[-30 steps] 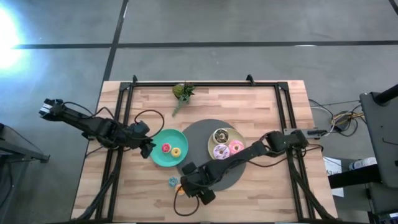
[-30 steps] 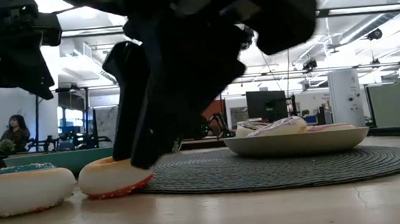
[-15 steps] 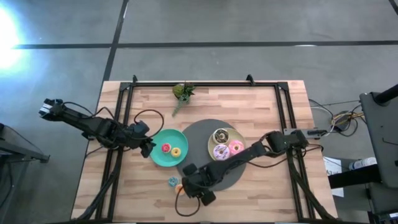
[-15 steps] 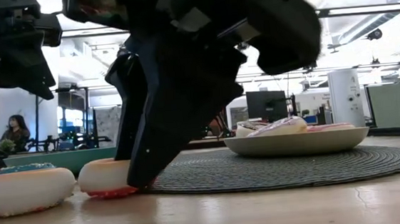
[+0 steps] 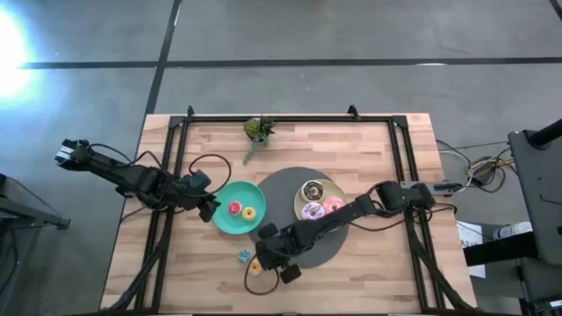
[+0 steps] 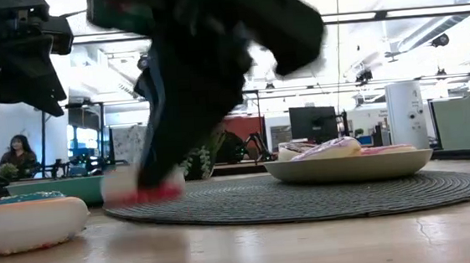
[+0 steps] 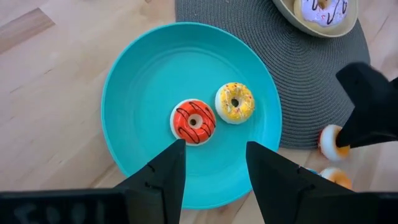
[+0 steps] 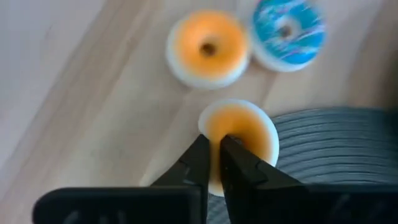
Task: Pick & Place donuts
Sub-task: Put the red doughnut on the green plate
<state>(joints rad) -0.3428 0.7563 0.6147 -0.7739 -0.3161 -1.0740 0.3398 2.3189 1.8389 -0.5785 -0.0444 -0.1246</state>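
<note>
Right wrist view shows the right gripper (image 8: pixel 214 158) nearly closed, pinching the rim of a small orange donut (image 8: pixel 239 134) that hangs just off the edge of the grey mat (image 8: pixel 329 149). The teal plate (image 5: pixel 221 219) lies up and to the left of it in the high view, close by. The left gripper (image 7: pixel 211 171) hovers open above that plate, holding nothing.

The held orange donut (image 6: pixel 143 186) is blurred in the low view; the right hand (image 6: pixel 150 176) is smeared too.
</note>
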